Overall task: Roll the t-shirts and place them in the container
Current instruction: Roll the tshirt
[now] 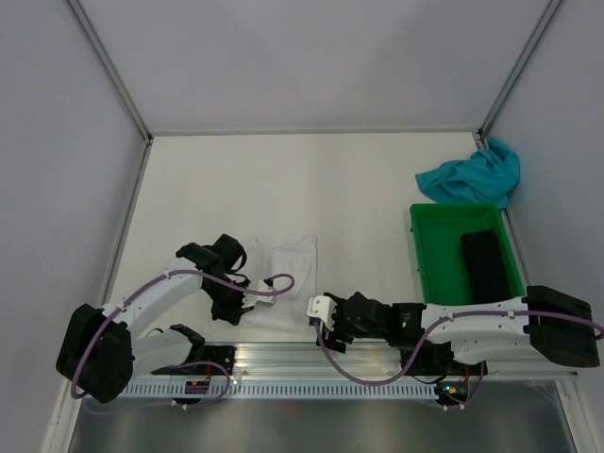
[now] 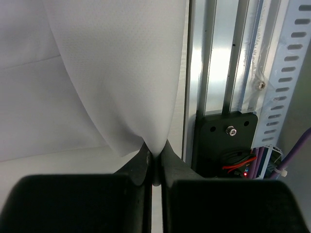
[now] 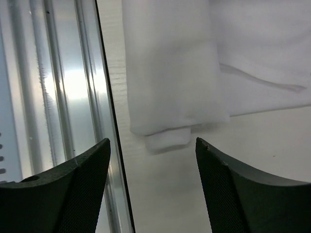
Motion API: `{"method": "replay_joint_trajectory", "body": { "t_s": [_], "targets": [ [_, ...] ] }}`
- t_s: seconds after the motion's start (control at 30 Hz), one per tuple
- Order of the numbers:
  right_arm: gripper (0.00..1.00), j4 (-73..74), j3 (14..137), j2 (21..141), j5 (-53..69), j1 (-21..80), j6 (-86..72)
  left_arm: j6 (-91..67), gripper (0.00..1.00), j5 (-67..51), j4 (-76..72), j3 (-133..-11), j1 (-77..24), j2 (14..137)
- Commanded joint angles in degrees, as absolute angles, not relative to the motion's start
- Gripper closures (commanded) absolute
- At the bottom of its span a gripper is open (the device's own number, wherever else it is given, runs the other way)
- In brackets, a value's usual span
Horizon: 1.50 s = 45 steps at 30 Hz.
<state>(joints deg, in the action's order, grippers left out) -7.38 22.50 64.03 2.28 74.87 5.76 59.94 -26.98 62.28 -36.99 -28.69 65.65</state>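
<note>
Your left gripper [image 2: 154, 156] is clamped shut on a pinch of the white t-shirt [image 1: 285, 269]. In the left wrist view the cloth fans out from the fingertips in a taut sheet, so that bit looks raised off the table [image 1: 283, 189].

Your right gripper [image 3: 152, 145] has its jaws spread wide with nothing between them. It sits low over the table, just short of the shirt's near right corner, and no contact is visible. In the right wrist view the folded edge of the white shirt lies ahead of the fingers [image 3: 73, 194], with a small inner layer poking out under the fold.

White t-shirt: folded into a rough rectangle, lying near the middle of the table and close to the aluminium rail [image 1: 283, 359] at the near edge. It's between the two grippers, left one on its near left side, right one off its near right corner.

Teal t-shirt [image 1: 472, 175]: a crumpled heap at the far right, against the side wall [image 1: 557, 142] and just beyond the green bin [image 1: 418, 255]. It's well apart from both arms.

The bin holds a black item [image 1: 486, 264]; can't tell what it is.
</note>
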Motion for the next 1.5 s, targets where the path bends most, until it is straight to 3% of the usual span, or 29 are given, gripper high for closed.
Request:
{"method": "replay_joint_trajectory", "body": {
  "t_s": [0.0, 0.3, 0.37, 0.53, 0.63, 0.8, 1.0, 1.37, 1.47],
  "targets": [
    [0.24, -14.0, 22.5, 66.3, -15.9, 80.6, 11.7, 61.5, 0.98, -28.8, 62.5, -39.4, -28.5, 66.0],
    [0.23, -13.0, 27.8, 78.6, -23.6, 87.3, 15.4, 61.4, 0.98, -29.3, 62.2, -39.4, -28.4, 66.4],
    [0.27, -13.8, 27.9, 80.5, -23.7, 87.4, 14.9, 61.5, 0.98, -29.1, 62.3, -39.4, -28.5, 66.3],
    [0.73, -10.5, 31.4, 83.4, -21.5, 86.9, 12.5, 61.6, 0.98, -29.8, 62.9, -39.6, -28.3, 66.0],
    [0.84, -6.8, 32.3, 80.9, -16.4, 85.6, 10.9, 63.4, 0.98, -31.2, 65.3, -40.3, -27.2, 65.7],
    [0.94, -3.3, 31.3, 74.3, 9.5, 77.5, 6.3, 67.0, 0.98, -32.3, 68.5, -42.4, -23.7, 67.8],
    [0.94, -4.8, 29.4, 72.6, 34.9, 64.9, 2.5, 68.7, 0.97, -33.7, 69.8, -43.9, -21.1, 72.3],
    [0.94, -7.5, 32.4, 82.8, 48.8, 49.7, 0.2, 68.2, 0.80, -35.3, 67.9, -49.2, -17.1, 81.8],
    [0.83, -6.6, 33.0, 83.9, 48.7, 48.4, 0.6, 66.1, 0.80, -35.3, 65.8, -49.6, -17.1, 84.1]
  ]
}}
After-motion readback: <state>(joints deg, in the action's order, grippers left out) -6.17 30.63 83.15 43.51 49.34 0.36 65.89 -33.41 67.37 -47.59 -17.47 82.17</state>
